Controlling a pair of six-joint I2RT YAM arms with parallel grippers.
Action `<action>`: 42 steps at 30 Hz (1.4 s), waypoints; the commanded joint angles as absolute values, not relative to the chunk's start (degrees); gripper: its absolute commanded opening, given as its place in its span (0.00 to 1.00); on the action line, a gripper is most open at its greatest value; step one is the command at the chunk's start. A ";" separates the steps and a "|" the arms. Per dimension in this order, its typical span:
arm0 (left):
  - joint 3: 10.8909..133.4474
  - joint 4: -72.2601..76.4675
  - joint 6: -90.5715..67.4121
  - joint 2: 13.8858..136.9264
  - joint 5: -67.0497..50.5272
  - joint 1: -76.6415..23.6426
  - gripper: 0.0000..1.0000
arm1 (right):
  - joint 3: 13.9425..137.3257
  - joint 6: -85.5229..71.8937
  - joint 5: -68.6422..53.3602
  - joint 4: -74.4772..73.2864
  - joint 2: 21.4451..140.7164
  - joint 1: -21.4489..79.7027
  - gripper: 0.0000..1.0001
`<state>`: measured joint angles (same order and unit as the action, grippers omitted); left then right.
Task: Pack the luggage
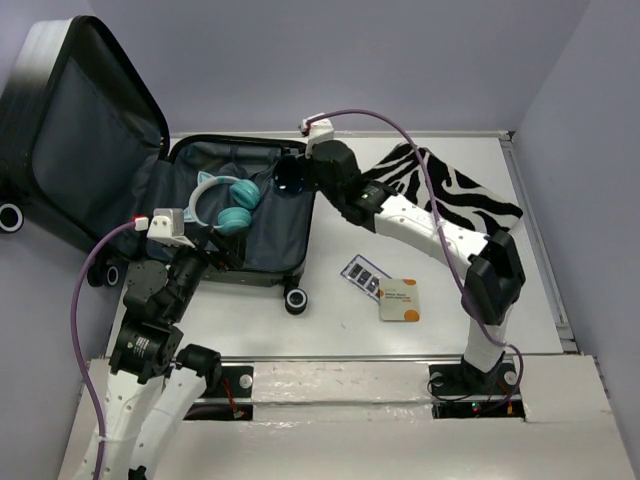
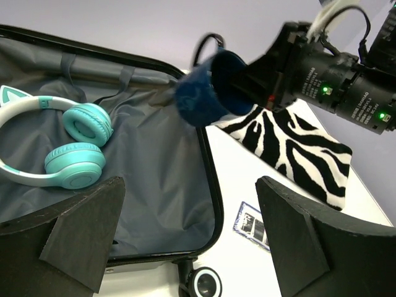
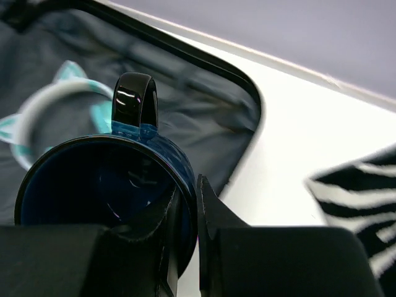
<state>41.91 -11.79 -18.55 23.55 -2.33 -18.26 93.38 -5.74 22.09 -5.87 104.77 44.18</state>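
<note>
A: Where is the luggage found?
B: Open on the bench's left side, lid swung back; headphones are seen lying on the lining.
A: Fingers?
B: Right fingers are clamped on one wall of a blue mug, which is held above the luggage's far right corner, apparently not resting on anything. Left fingers are spread wide with nothing between them, by the near edge.
A: How is the placement best done?
B: The mug should be carried inward, clear of the rim, and lowered onto bare lining beside the headphones. Release is advised only once the base is supported, since a one-wall pinch may let it tip.
</note>
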 commanded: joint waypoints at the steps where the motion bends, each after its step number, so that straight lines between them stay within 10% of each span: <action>1: 42.63 -8.53 -18.46 22.85 -2.73 -18.11 0.99 | 99.92 -0.71 24.44 1.76 110.28 46.58 0.07; 20: 42.63 -8.79 -18.46 22.24 -2.72 -18.46 0.99 | 109.52 17.65 37.79 4.21 126.56 54.93 0.08; 29: 42.63 -8.79 -18.55 22.06 -2.37 -18.46 0.99 | 98.19 13.72 38.58 6.77 121.40 57.57 0.44; 42: 42.36 -8.61 -18.90 21.71 -2.55 -18.54 0.99 | 82.72 -3.50 29.79 -3.94 94.24 58.10 0.69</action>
